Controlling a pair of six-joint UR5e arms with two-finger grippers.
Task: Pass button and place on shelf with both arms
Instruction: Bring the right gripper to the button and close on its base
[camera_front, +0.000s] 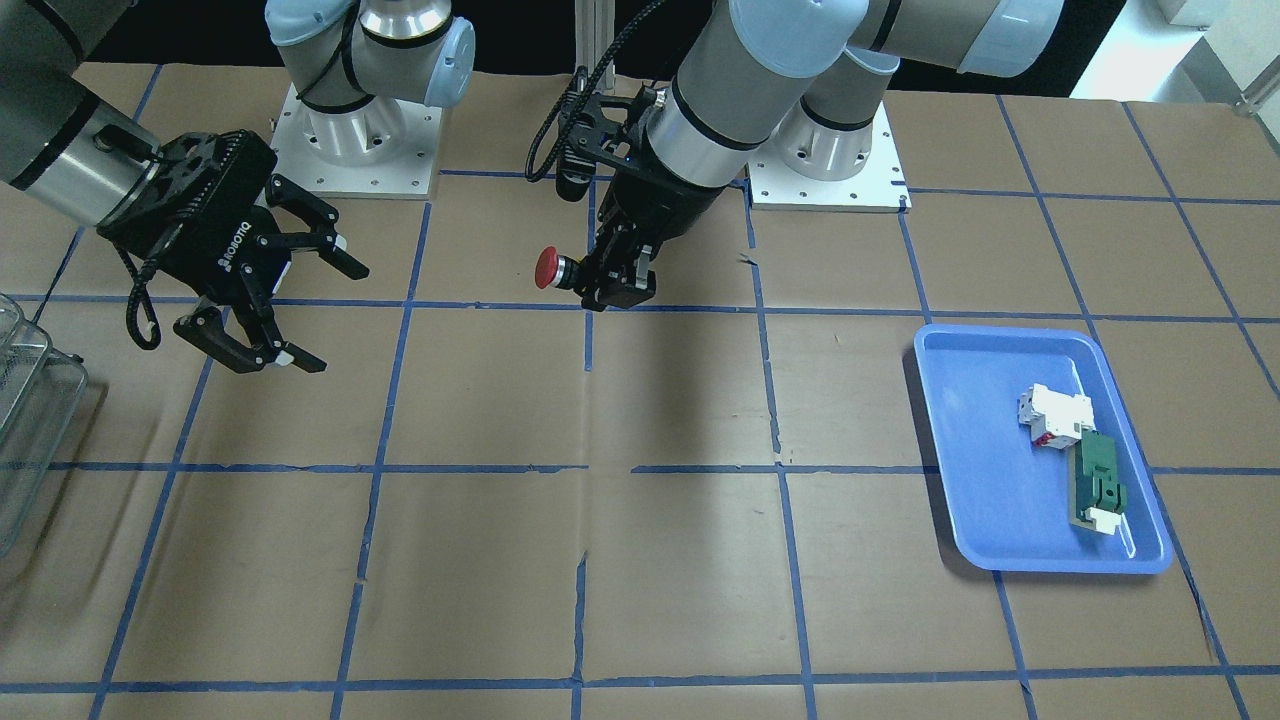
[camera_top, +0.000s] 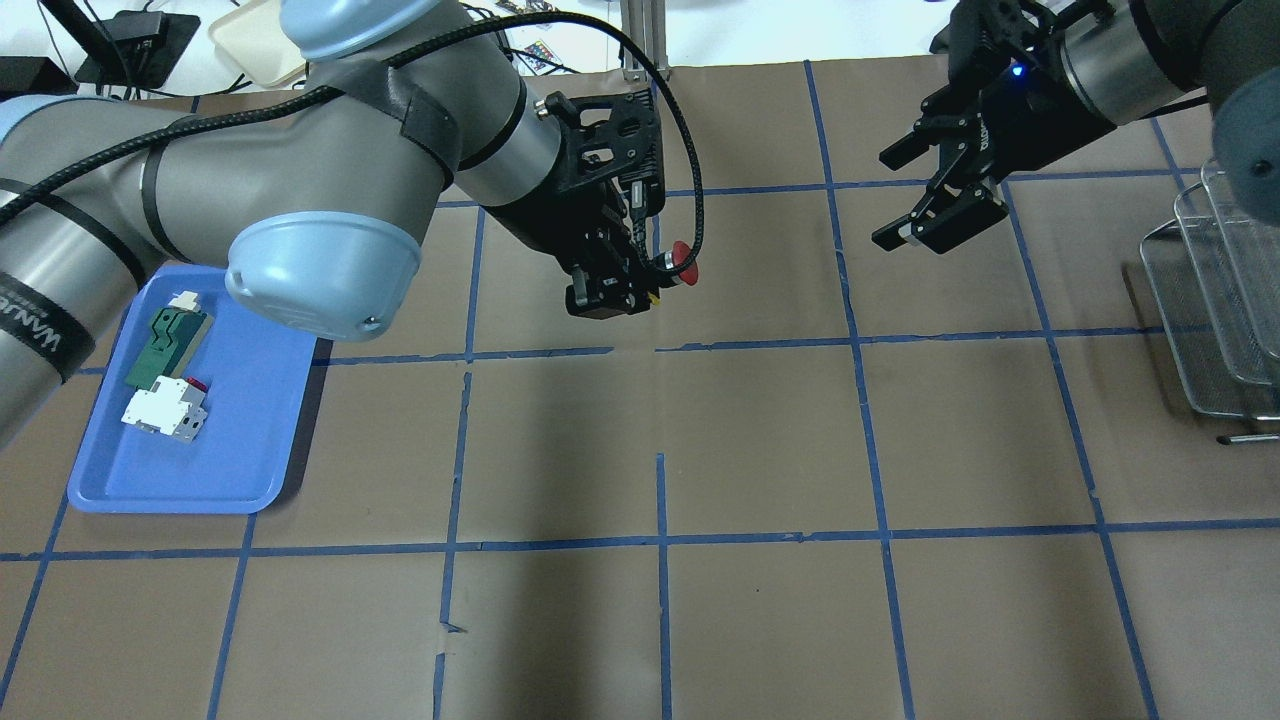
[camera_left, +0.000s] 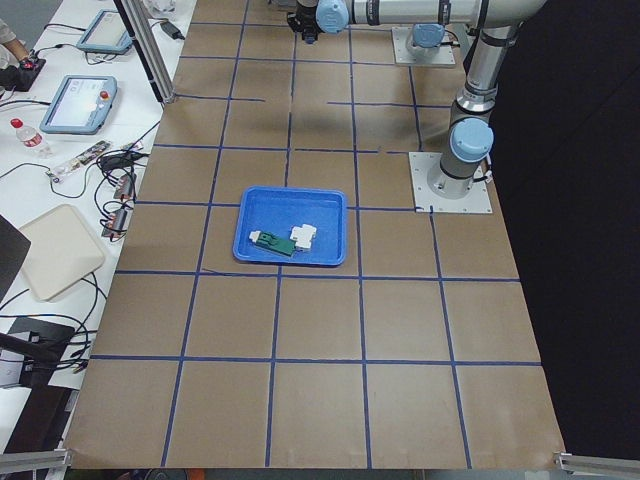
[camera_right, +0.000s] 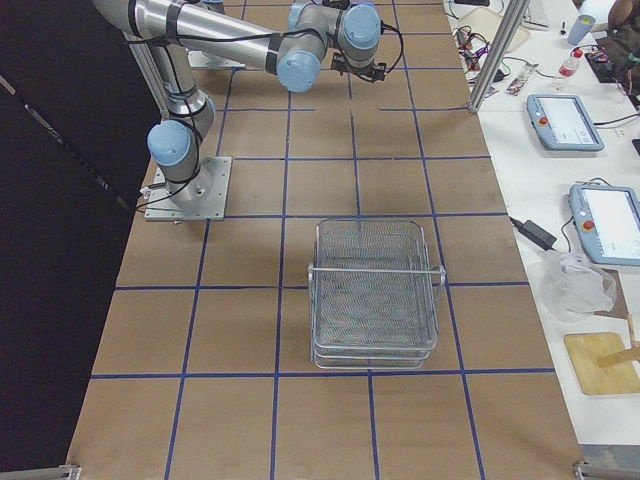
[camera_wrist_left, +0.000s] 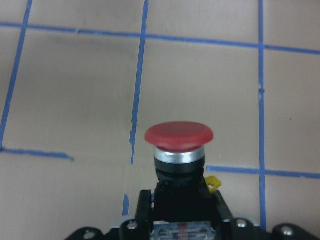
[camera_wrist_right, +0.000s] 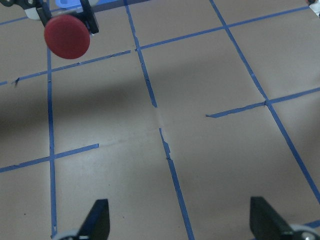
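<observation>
Button (camera_front: 555, 269), front-facing: held off the table (camera_front: 680, 560), about midway along it and nearer the robot's edge. It lies sideways, red cap aimed toward the right gripper (camera_front: 322, 310).
Left gripper (camera_front: 612, 282), front-facing: jaws clamped on the button's black body; the cap, silver collar and part of the body stick out.
Right gripper, front-facing: jaws spread wide, nothing in them, well apart from the button.
Shelf (camera_front: 30, 400), front-facing: at the table's end on the robot's right; the button is not on it.
Tray (camera_front: 975, 450), front-facing: near the other end, holding a white block (camera_front: 1055, 412) and a green part (camera_front: 1098, 485).
Handover gap, overhead: the cap faces the spread right jaws across a gap; the shelf lies beyond that gripper.
Shelf, side views: stands midway between the long edges; the grippers are too small there to judge.
Button, left wrist: seated straight in the jaws, cap forward.
Button, right wrist: the cap sits in the top-left corner, off the line between the two fingertips (camera_wrist_right: 97, 220).
Risk, approach: likely off-centre; closing like this could clip the cap's rim and knock the button askew.
Risk, grasp: little of the body is free, and the round cap may slip out.
Risk, release: if the left gripper lets go before the right one holds, the button drops and may roll toward an edge.
</observation>
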